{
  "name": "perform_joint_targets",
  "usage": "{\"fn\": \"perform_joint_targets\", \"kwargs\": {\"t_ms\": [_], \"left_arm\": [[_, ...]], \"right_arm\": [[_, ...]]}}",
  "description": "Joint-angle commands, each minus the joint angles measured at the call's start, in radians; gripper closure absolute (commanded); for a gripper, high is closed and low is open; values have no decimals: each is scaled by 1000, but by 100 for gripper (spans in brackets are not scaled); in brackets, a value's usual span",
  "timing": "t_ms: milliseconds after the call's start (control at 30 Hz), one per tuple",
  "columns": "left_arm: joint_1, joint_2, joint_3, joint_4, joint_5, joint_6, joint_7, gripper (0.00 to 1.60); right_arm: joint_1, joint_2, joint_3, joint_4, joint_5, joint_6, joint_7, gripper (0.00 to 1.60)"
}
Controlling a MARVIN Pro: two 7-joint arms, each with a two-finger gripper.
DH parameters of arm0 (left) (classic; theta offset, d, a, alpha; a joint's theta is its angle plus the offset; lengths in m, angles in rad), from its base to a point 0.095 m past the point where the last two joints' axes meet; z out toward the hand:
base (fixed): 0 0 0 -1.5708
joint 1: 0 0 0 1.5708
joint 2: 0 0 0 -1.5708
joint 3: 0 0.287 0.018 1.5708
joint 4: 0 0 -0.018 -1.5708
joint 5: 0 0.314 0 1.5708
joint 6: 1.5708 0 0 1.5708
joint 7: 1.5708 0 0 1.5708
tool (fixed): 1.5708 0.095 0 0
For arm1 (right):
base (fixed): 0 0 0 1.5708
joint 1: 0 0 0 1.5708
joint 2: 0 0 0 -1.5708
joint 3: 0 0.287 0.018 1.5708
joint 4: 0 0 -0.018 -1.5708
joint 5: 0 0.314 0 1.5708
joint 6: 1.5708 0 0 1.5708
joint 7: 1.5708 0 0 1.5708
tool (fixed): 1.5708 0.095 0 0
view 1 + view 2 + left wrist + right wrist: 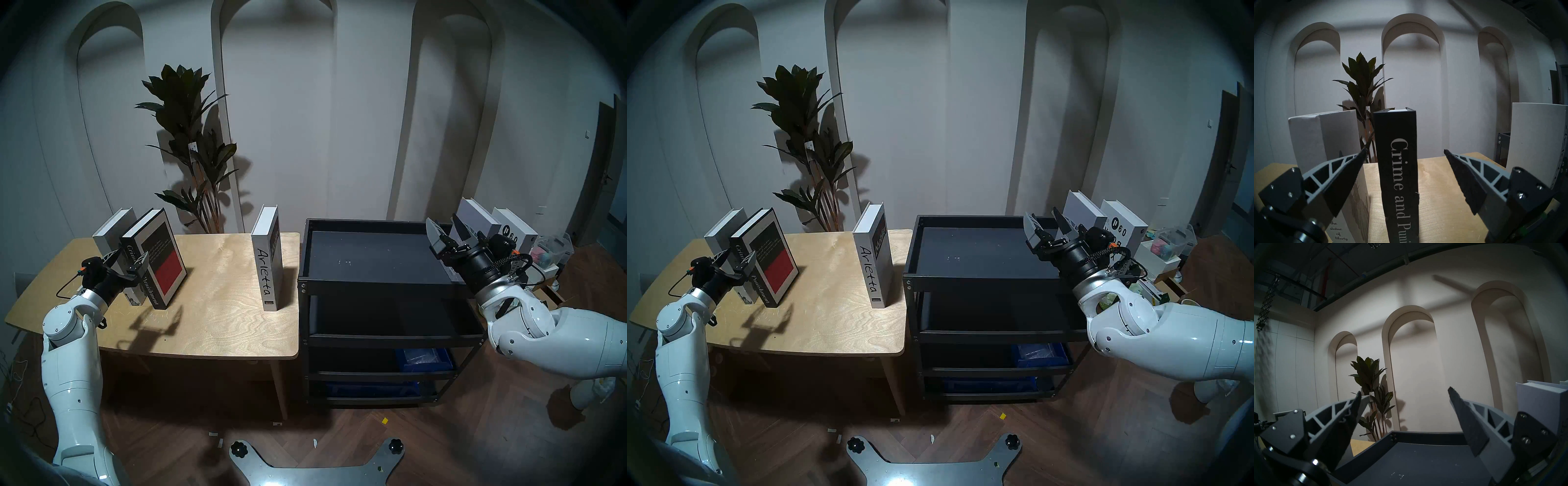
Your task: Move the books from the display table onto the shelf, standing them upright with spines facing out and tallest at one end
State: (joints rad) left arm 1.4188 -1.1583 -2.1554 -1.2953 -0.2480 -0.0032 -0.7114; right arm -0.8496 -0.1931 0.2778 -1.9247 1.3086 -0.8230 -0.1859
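I am holding the left end effector (1404, 152) spread wide, its fingers straddling the upright "Crime and Punishment" book (1398, 169) without touching, on the table (220, 305). The right end effector (446, 225) is hanging released over the shelf (373, 258), grasping nothing. "Arietta" (268, 268) is standing near the table's right edge.

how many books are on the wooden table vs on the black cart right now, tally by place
On the wooden table: 3 (Statue of Liberty book, Crime and Punishment, Arietta)
At the right end of the black cart: 2 (plain pale grey book, white book with black circles)
Total: 5 books
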Motion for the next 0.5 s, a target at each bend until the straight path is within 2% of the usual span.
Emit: {"fn": "perform_joint_targets", "kwargs": {"t_ms": [0, 467], "left_arm": [[-81, 30, 17, 20, -3, -25, -1, 0], [-214, 81, 89, 177, 24, -48, 29, 0]], "right_arm": [[11, -2, 11, -3, 1, -3, -2, 0], [13, -2, 8, -3, 2, -3, -1, 0]]}}
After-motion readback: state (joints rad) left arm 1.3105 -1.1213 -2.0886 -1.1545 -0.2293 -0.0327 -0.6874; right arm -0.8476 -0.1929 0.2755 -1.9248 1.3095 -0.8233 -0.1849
